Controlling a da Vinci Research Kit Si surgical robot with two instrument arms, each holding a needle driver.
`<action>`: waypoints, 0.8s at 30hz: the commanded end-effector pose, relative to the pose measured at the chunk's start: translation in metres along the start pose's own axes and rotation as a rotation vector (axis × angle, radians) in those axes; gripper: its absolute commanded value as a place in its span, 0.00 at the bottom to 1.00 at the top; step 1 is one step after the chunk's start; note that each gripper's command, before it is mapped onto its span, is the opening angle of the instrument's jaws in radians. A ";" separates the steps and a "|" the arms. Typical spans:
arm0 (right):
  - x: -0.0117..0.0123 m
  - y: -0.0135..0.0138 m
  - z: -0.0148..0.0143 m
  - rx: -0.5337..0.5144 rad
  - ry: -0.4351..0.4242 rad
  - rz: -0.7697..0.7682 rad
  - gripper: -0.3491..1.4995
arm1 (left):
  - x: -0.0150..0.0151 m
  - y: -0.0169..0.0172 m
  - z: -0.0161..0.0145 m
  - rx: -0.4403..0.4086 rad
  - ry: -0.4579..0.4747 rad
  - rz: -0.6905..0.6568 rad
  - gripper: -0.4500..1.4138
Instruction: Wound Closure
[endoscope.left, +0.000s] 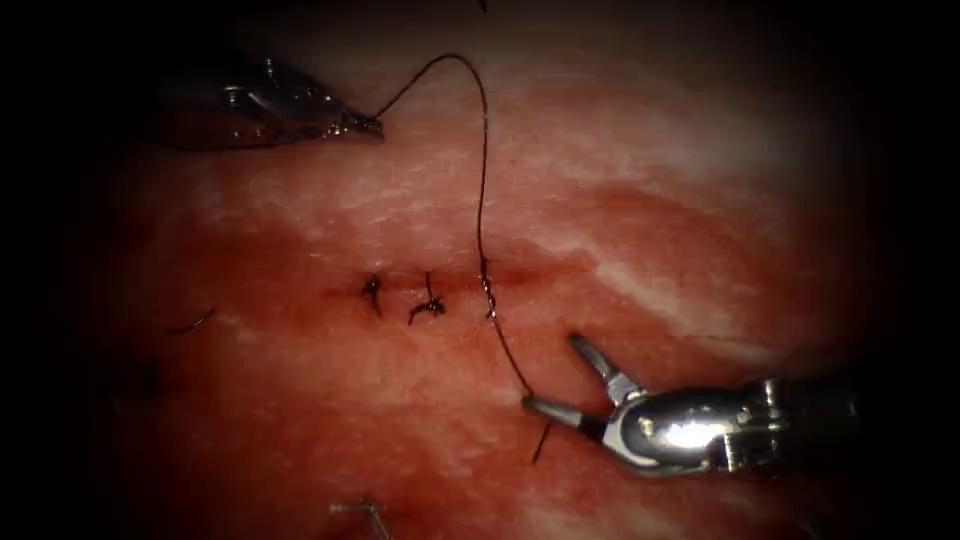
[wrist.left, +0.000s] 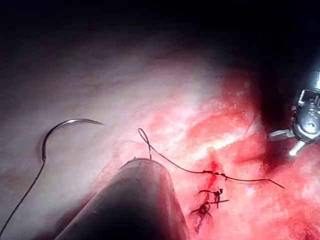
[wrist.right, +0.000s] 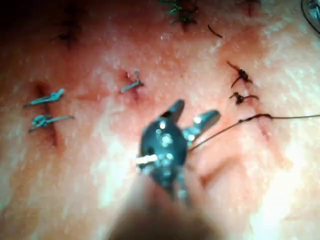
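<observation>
My left tool (endoscope.left: 372, 126) sits at the upper left, its jaws shut on the thread (endoscope.left: 481, 180). From there the thread arcs up, drops to the stitch at the right end of the cut (endoscope.left: 487, 292), and runs on to my right tool (endoscope.left: 551, 372), which stands open at the lower right. The thread touches the lower jaw's tip, with a short tail (endoscope.left: 540, 442) beyond it. Two tied knots (endoscope.left: 428, 306) lie left of this stitch. The curved needle (wrist.left: 60, 131) lies loose on pale tissue, not in it, held by neither tool. The right tool (wrist.right: 196, 111) is also open over the tissue.
Older stitches (wrist.right: 132, 85) cross other cuts beyond the right tool. A loose bit of thread (endoscope.left: 190, 322) lies at the left. A pale blue-grey stitch shows at the lower edge. Red fluid wets the tissue (endoscope.left: 650, 230) around the cut.
</observation>
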 end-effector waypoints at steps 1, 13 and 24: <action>-0.0001 0.0005 0.0002 0.019 0.005 0.012 0.85 | 0.0000 0.0011 0.0006 -0.001 0.003 0.004 0.00; -0.0008 0.0069 0.0053 0.135 0.038 0.177 0.11 | 0.0017 0.0094 -0.0012 -0.072 0.061 0.041 0.00; -0.0026 0.0119 0.0106 0.256 0.057 0.166 0.00 | 0.0031 0.0159 -0.0018 -0.129 0.140 0.069 0.00</action>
